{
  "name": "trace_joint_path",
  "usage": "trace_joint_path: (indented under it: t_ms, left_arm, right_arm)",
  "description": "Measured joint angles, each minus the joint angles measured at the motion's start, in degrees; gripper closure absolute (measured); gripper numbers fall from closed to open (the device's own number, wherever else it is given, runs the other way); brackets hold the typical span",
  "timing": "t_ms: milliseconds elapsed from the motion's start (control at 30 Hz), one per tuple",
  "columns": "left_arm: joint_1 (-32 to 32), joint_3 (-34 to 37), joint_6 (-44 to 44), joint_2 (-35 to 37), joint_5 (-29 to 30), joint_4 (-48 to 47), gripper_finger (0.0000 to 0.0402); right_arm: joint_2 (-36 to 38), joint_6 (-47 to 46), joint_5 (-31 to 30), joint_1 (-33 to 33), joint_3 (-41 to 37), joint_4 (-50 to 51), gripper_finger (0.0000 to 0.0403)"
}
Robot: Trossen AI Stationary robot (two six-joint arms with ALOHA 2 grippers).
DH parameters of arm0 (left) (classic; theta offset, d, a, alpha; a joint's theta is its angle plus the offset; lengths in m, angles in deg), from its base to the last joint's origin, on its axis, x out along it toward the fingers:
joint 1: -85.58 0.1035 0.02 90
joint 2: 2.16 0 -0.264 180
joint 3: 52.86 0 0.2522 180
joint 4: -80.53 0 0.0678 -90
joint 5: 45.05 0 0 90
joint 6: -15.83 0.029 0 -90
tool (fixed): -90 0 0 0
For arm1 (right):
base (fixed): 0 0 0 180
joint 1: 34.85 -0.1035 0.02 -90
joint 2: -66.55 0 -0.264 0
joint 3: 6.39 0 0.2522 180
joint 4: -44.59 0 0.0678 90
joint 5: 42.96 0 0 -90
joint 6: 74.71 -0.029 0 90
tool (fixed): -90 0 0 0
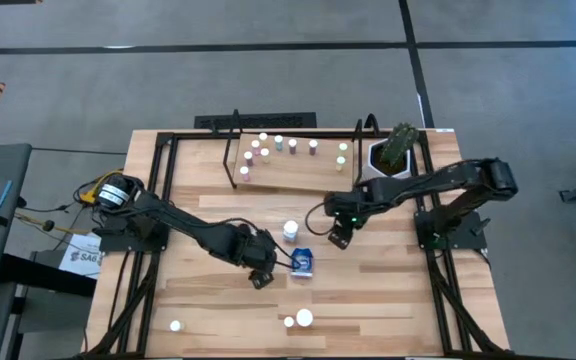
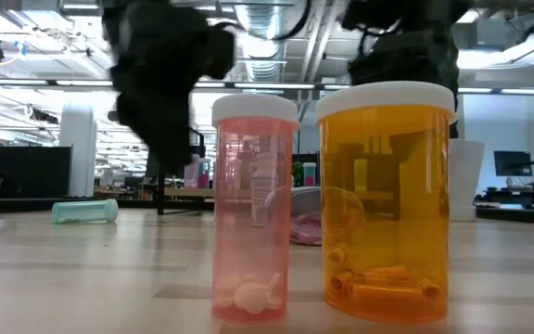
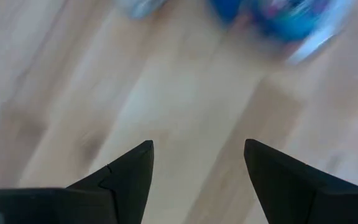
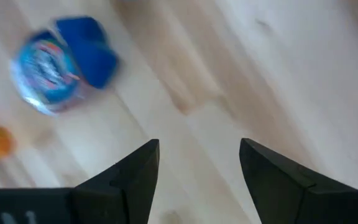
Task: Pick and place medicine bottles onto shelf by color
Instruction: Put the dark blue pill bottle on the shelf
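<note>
Landmark: the blue bottle (image 1: 302,262) lies on its side near the middle of the wooden table (image 1: 388,290), and everything here is placed off it.
Left gripper: the left gripper (image 1: 264,275) hangs low over the boards just beside the blue bottle, on the side toward the left arm's mount.
Left jaws: released, fingers (image 3: 129,180) spread wide with only bare wood between them, nothing held.
Left wrist view: the blue bottle (image 3: 284,15) shows as a blur just ahead of the fingertips, clear of them.
Right gripper: the right gripper (image 1: 340,238) hovers near the blue bottle, on the shelf side and toward the right arm's mount.
Right jaws: released too, fingers (image 4: 135,177) parted over bare wood, nothing gripped.
Right wrist view: the blue bottle (image 4: 64,53) sits apart from the fingers, with an orange blur at the picture's edge near it.
White-capped bottle: one white-capped bottle (image 1: 291,230) stands just beside the blue bottle, toward the shelf.
Shelf: the shelf (image 1: 288,172) stands at the far edge, well apart from the blue bottle, with about ten small bottles (image 1: 278,143) already on its board.
Plant: a white pot with a plant (image 1: 395,152) sits just beside the shelf's end.
Loose bottles: the pink bottle (image 2: 254,209) and the orange bottle (image 2: 387,199) stand upright side by side at the near edge, well apart from the blue bottle; a pale one (image 1: 176,325) stands farther along that edge.
Pale green bottle: it (image 2: 84,211) lies on its side far back in the low view.
</note>
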Motion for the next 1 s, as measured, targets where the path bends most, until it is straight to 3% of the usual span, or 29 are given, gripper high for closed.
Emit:
trace_joint_path:
  t_ms: [133, 233, 300, 400, 467, 533, 633, 700, 833, 1000]
  left_arm:
    - [-2.8, 1.8, -3.9, 0.5, 0.8, -6.3, 0.0164]
    - [-4.3, 7.2, -6.7, 3.8, -1.7, -1.9, 0.0164]
    - [-4.6, 12.2, -7.2, 6.7, -3.4, 7.2, 0.0164]
    - [-3.6, 19.8, -7.1, 10.4, -3.8, 30.7, 0.0164]
    - [-2.2, 24.7, -5.5, 11.4, -3.0, 46.8, 0.0164]
    - [-0.9, 28.9, -4.0, 11.2, -0.9, 59.7, 0.0164]
    - [0.8, 33.2, -5.1, 11.2, 4.3, 71.4, 0.0164]
    - [1.5, 34.9, -8.4, 11.2, 7.1, 73.0, 0.0164]
    - [1.8, 35.4, -14.7, 11.0, 6.3, 72.5, 0.0164]
    - [1.2, 35.1, -19.8, 9.3, 6.7, 73.3, 0.0164]
  right_arm:
    - [7.6, -4.3, -2.5, -3.5, -7.7, -1.5, 0.0159]
    - [15.7, -12.0, -2.7, -6.0, -18.5, -9.7, 0.0159]
    - [20.9, -19.0, -3.4, -7.5, -26.8, -21.2, 0.0159]
    - [26.7, -26.9, -4.6, -10.2, -38.0, -49.9, 0.0159]
    - [27.6, -28.9, -8.1, -12.0, -43.1, -67.9, 0.0159]
    - [27.5, -29.1, -12.8, -13.5, -45.7, -76.8, 0.0159]
    - [26.2, -27.4, -20.4, -15.4, -45.6, -78.1, 0.0158]
    - [24.3, -25.9, -22.5, -16.4, -44.5, -78.0, 0.0158]
    - [20.1, -25.5, -22.8, -16.3, -41.9, -77.5, 0.0158]
    - [14.1, -38.3, -18.6, -15.3, -40.7, -76.1, 0.0158]
